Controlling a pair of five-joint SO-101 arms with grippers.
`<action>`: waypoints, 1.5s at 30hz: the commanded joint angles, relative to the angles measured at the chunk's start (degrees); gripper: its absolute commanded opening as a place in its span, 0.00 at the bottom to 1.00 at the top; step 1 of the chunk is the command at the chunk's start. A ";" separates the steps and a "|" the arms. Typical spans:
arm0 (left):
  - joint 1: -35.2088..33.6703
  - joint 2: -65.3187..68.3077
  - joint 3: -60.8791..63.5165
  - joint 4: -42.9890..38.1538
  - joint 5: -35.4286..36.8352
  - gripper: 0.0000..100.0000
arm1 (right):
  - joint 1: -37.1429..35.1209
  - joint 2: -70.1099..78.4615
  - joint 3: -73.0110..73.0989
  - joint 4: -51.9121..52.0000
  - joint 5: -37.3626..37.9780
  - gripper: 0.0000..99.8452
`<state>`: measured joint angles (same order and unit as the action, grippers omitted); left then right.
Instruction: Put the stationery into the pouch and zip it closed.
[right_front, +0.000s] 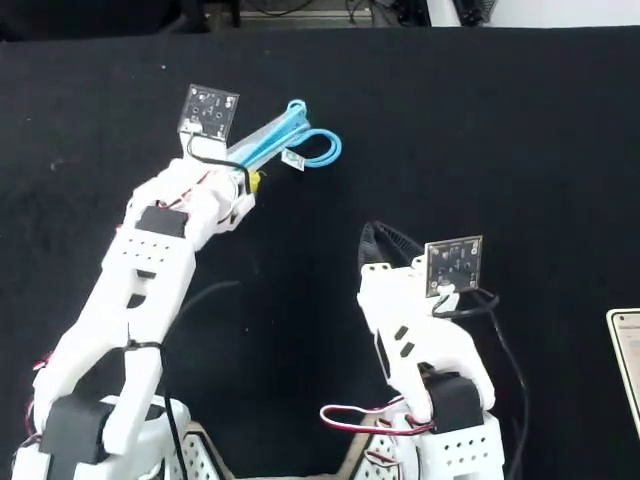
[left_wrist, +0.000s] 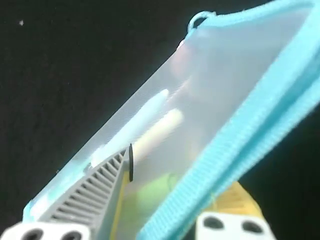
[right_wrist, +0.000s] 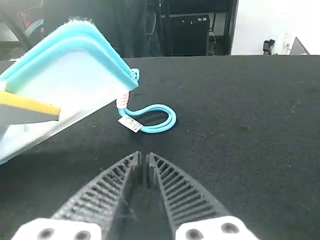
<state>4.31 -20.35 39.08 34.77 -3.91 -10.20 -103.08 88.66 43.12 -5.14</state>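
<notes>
- My left claw (right_front: 247, 181) is partly open around the edge of the pouch (right_front: 268, 137), one finger on each side of the clear wall.
- The pouch is tilted over the far side of the black table (right_front: 500, 130), with its blue strap (right_front: 322, 150) curling onto the cloth.
- Through the wall I see pale sticks (left_wrist: 156, 124) inside.
- My right claw (right_wrist: 144, 160) is pinched together, holding nothing, well above the table near the strap.

No legible print, even on the pouch tag (right_wrist: 129, 123)
</notes>
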 joint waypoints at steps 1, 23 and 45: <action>-1.98 -3.78 -6.11 9.23 1.05 0.19 | -0.35 -4.79 -0.22 -0.79 -0.26 0.01; -6.81 -4.75 -26.95 21.54 -3.34 0.25 | -0.35 -4.79 -0.13 -0.79 -0.26 0.01; -22.99 -25.67 2.59 28.40 -3.78 0.04 | -0.18 -4.79 -0.84 -0.88 -0.26 0.02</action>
<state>-16.88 -39.16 34.42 66.51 -7.08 -10.20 -103.08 88.66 43.12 -5.14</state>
